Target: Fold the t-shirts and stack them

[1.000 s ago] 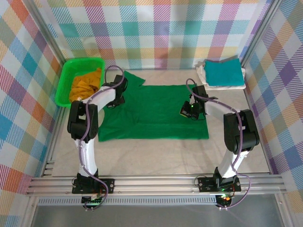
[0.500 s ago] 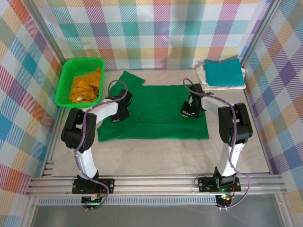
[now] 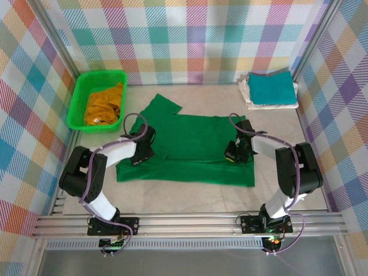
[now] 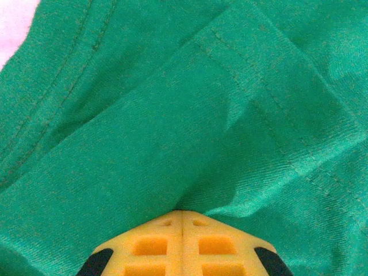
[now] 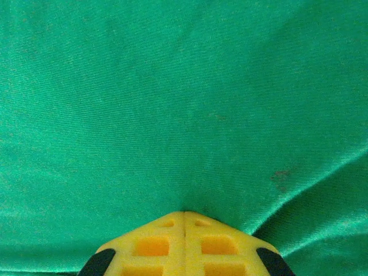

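Firmly, left gripper and right gripper each pinch the dark green t-shirt.

Open table between basket, shirt stack

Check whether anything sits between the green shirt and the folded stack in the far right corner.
Nothing visible. Bare table lies between the dark green t-shirt and the teal t-shirt folded on the white t-shirt. The left gripper and right gripper are each shut on the green cloth.
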### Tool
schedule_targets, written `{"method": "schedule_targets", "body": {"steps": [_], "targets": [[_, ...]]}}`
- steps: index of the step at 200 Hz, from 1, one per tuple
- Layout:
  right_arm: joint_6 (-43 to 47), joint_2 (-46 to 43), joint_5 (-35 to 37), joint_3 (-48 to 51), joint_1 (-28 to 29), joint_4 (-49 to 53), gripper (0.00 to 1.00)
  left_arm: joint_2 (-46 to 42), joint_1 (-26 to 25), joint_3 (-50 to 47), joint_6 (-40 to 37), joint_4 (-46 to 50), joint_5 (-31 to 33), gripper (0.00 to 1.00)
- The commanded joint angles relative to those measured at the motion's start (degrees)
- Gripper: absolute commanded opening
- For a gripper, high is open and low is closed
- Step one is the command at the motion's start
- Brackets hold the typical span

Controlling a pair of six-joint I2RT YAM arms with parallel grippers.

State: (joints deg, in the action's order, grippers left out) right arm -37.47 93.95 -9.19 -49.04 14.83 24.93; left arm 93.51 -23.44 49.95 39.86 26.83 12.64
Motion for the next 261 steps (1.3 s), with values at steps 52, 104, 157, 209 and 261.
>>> {"method": "schedule_targets", "body": {"steps": [52, 104, 157, 209, 261], "targets": [[2.07, 4.19, 3.34, -10.61, -0.24, 5.89, 0.00, 4.52, -2.42, 12.29, -1.83, 13.07, 3.17, 0.08], [5.66, -1.96, 5.37, -14.13, -0.24, 10.24, 0.11, 4.11, -2.18, 20.91, -5.97, 14.75, 6.23, 0.17], [5.93, -0.96, 1.98, -11.68, -4.54, 10.31, 0.13, 8.11, 2.00, 18.78, -7.10, 9.73, 0.41, 0.19], [7.63, 5.16, 2.58, -15.57, -5.34, 9.70, 0.18, 14.01, 3.13, 20.09, -6.99, 6.26, -0.70, 0.20], [7.62, 5.76, 0.46, -16.52, -5.57, 9.59, 0.21, 17.27, 6.98, 17.16, -4.11, 3.54, -1.96, 0.20]]}}
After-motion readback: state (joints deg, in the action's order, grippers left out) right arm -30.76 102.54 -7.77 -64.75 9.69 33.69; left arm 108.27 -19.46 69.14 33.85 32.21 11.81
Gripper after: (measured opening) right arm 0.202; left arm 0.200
